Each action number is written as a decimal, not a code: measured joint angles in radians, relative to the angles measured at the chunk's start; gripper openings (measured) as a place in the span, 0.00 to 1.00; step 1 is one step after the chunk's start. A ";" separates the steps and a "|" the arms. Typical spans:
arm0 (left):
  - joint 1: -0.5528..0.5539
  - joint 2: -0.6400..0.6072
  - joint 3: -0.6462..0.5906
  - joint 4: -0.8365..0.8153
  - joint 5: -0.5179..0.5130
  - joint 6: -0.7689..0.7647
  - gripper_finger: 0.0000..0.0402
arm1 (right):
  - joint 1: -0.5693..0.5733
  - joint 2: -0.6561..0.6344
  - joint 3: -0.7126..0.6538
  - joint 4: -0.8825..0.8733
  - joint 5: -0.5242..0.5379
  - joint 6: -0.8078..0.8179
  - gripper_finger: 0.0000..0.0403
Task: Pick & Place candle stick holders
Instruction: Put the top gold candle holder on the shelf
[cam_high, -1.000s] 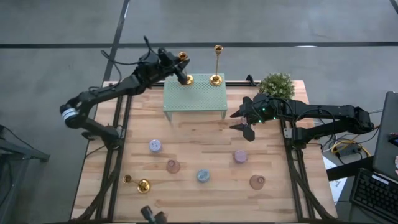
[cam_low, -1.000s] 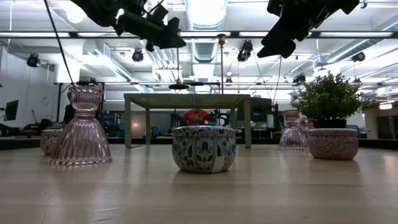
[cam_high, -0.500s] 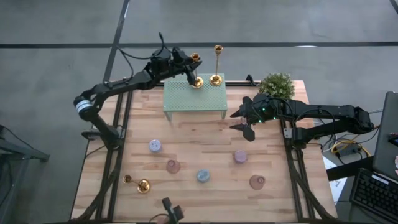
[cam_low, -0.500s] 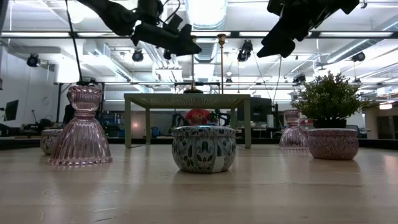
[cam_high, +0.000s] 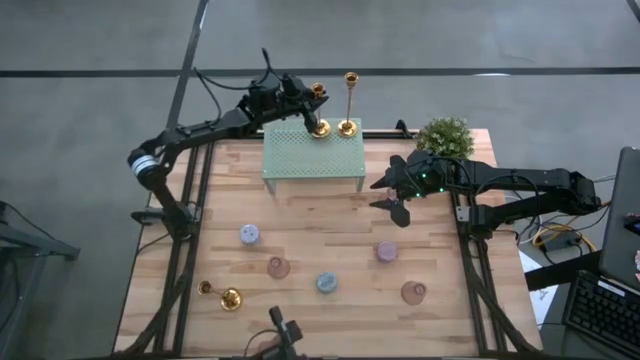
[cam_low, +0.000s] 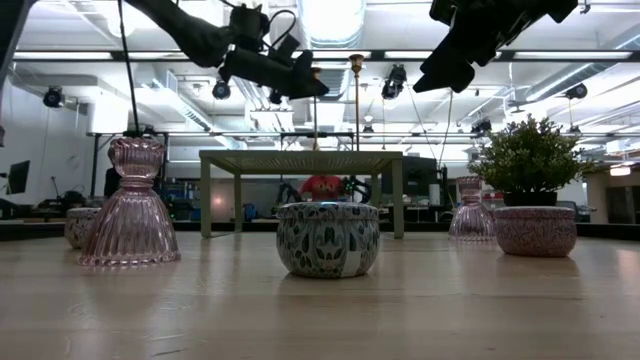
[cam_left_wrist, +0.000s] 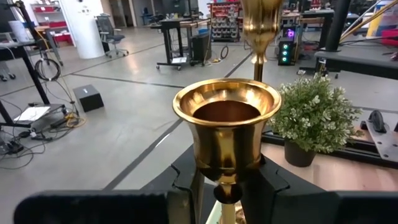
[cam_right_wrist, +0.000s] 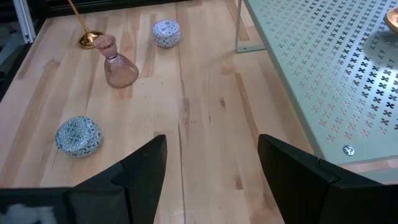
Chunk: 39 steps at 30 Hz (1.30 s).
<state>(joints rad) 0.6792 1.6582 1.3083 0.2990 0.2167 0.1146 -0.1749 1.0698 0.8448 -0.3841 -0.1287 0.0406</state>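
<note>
High view first, from my near edge outward. At about seven o'clock on the wooden table (cam_high: 330, 215) I see one gold candlestick (cam_high: 222, 295) lying on its side, base toward the middle. Beyond it a loose arc of small holders runs across the near half: a patterned round tin (cam_high: 327, 283), a pink glass holder (cam_high: 278, 267), a second patterned tin (cam_high: 249, 234), a pink pot (cam_high: 386, 251) and another pink piece (cam_high: 413, 292) toward five o'clock.

Past those, at three o'clock, my right gripper (cam_high: 398, 208) hangs above a pink glass holder with its fingers apart and nothing between them; its wrist camera shows only tabletop in the gap. A potted plant (cam_high: 444, 136) sits behind it near two o'clock.

Farthest out, at twelve o'clock, a pale green perforated stand (cam_high: 313, 157) carries two upright gold candlesticks at its far edge. My left gripper (cam_high: 312, 108) is clamped on the stem of the shorter candlestick (cam_high: 318, 110), just below its cup, whose base is on or just above the stand; I cannot tell which. From the left wrist camera I see the dark fingers (cam_left_wrist: 186, 186) pressed on either side of that stem under the cup. The tall candlestick (cam_high: 349, 103) stands free just beside it, toward one o'clock.
</note>
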 joint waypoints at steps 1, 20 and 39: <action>0.000 0.003 0.000 0.000 0.001 0.000 0.20 | 0.000 0.000 0.000 0.000 0.000 0.000 0.61; 0.000 0.035 0.000 0.023 0.011 0.007 0.20 | 0.000 0.000 0.000 0.000 0.000 -0.022 0.61; 0.000 0.035 0.000 -0.003 0.011 0.005 0.20 | 0.000 0.000 0.000 0.000 0.000 -0.027 0.61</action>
<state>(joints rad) 0.6792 1.6932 1.3087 0.2959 0.2276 0.1192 -0.1753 1.0698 0.8448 -0.3843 -0.1291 0.0139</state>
